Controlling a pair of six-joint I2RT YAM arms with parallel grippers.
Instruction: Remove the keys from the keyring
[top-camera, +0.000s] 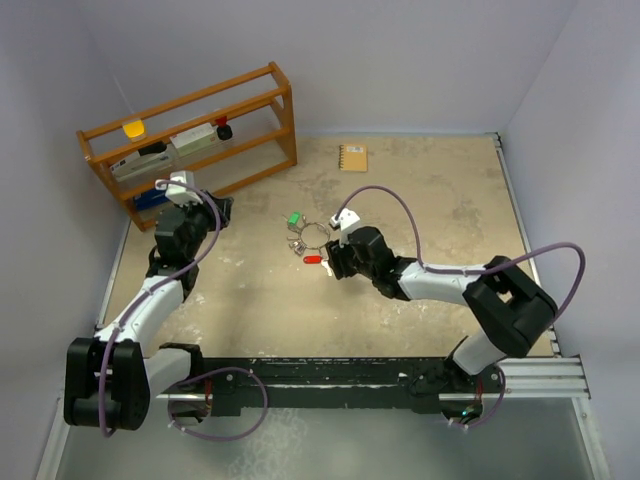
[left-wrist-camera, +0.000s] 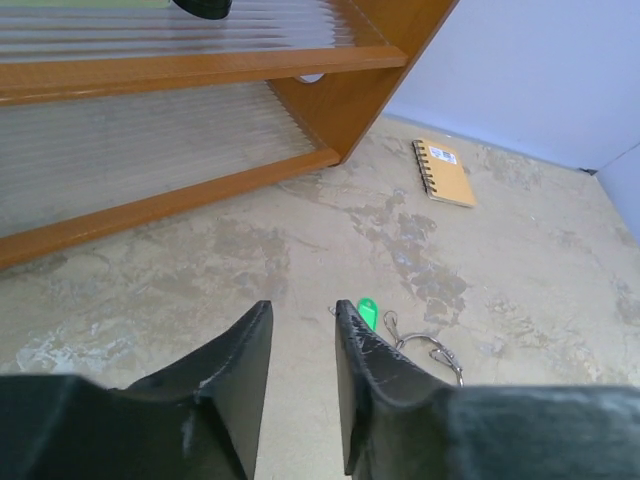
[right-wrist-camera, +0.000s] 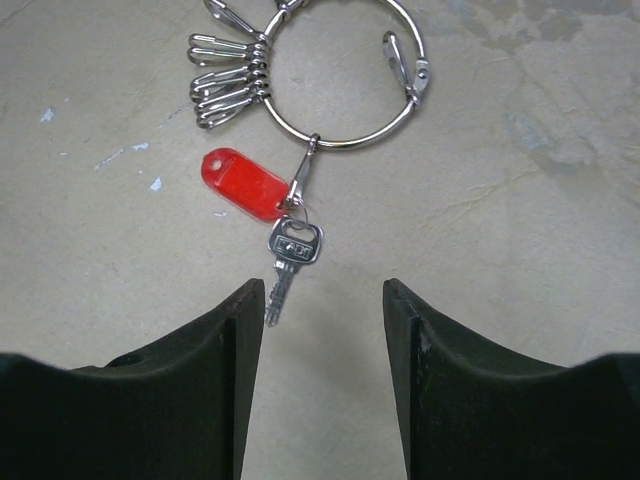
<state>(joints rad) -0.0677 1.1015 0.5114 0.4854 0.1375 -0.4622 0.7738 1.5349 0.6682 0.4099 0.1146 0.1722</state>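
ring (right-wrist-camera: 350, 143): silver
6 o'clock tag (top-camera: 312, 259): red
10 o'clock tag (top-camera: 294, 217): green
notebook (left-wrist-camera: 446, 172): tan
shelf (top-camera: 190, 130): orange
table (top-camera: 430, 200): mottled beige

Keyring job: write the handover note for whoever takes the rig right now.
Left gripper: jaws partly open, empty, well above the table between the shelf and the keyring, apart from it.
Right gripper: open, empty, nosed up to the silver key.
Things: keyring flat on the table. The silver key and its red tag hang from a clip on its near side. The green tag lies on its shelf side. Small silver clips are bunched on the ring.
Done: no key is visibly off the ring.
Left: probably hold the ring, then unclip each key.
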